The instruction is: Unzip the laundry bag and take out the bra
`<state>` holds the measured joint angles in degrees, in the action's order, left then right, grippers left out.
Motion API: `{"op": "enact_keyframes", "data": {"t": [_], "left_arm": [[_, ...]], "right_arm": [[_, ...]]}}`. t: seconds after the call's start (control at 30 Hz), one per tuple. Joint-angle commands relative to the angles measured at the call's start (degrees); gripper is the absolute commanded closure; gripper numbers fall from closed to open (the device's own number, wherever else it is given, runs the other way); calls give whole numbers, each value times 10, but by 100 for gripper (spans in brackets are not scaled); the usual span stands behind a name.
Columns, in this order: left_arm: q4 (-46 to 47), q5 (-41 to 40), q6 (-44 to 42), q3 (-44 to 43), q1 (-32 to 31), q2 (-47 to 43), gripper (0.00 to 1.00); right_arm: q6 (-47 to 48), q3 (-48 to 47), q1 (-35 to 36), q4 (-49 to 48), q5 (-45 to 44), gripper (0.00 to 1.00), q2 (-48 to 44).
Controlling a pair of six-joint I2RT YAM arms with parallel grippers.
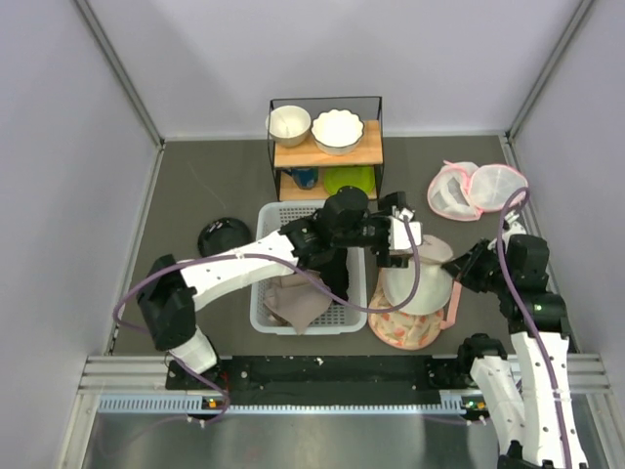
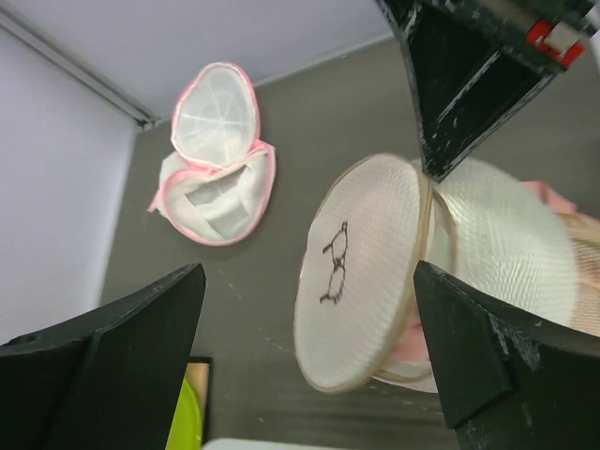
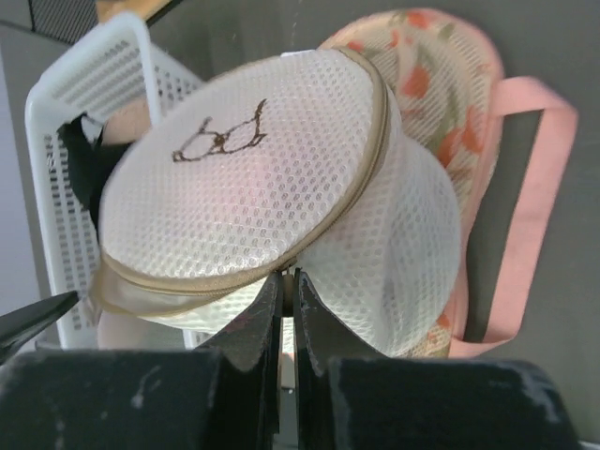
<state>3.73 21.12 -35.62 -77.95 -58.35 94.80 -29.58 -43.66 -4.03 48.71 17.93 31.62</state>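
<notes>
The white mesh laundry bag [image 1: 418, 278] lies tilted on a peach floral piece [image 1: 398, 332]. Its round lid [image 2: 361, 267], marked with a small bra drawing, stands partly lifted off the body along the tan zip. Something pink shows in the gap [image 2: 412, 349]; I cannot tell what it is. My right gripper [image 3: 289, 279] is shut on the zip pull at the lid's rim and also shows in the left wrist view [image 2: 433, 169]. My left gripper [image 2: 309, 277] is wide open and empty, hovering just above the bag [image 1: 398, 241]. The lid also shows in the right wrist view [image 3: 234, 187].
A pink-trimmed twin-dome mesh bag [image 1: 476, 189] lies at the back right. A white plastic basket [image 1: 269, 313] with cloth sits left of the laundry bag, under my left arm. A wire shelf with bowls [image 1: 325, 142] stands behind. A black round object [image 1: 223, 235] lies left.
</notes>
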Motion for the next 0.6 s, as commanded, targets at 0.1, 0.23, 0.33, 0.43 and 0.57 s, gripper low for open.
{"op": "enact_keyframes", "data": {"t": [0.1, 0.23, 0.33, 0.43, 0.57], "left_arm": [[-95, -5, 129, 24, -28, -105, 1], [-90, -70, 156, 54, -67, -140, 1], [-72, -124, 212, 48, -98, -133, 1], [-67, -203, 232, 38, -127, -104, 1], [-97, -311, 211, -1, -150, -44, 1]], "right_arm": [[1, -15, -5, -26, 140, 100, -6], [-8, -33, -5, -27, 161, 100, -2], [-12, -39, -5, -25, 170, 100, -2], [-11, -35, -5, -25, 170, 100, -1], [-7, -31, -5, -24, 166, 100, -1]]}}
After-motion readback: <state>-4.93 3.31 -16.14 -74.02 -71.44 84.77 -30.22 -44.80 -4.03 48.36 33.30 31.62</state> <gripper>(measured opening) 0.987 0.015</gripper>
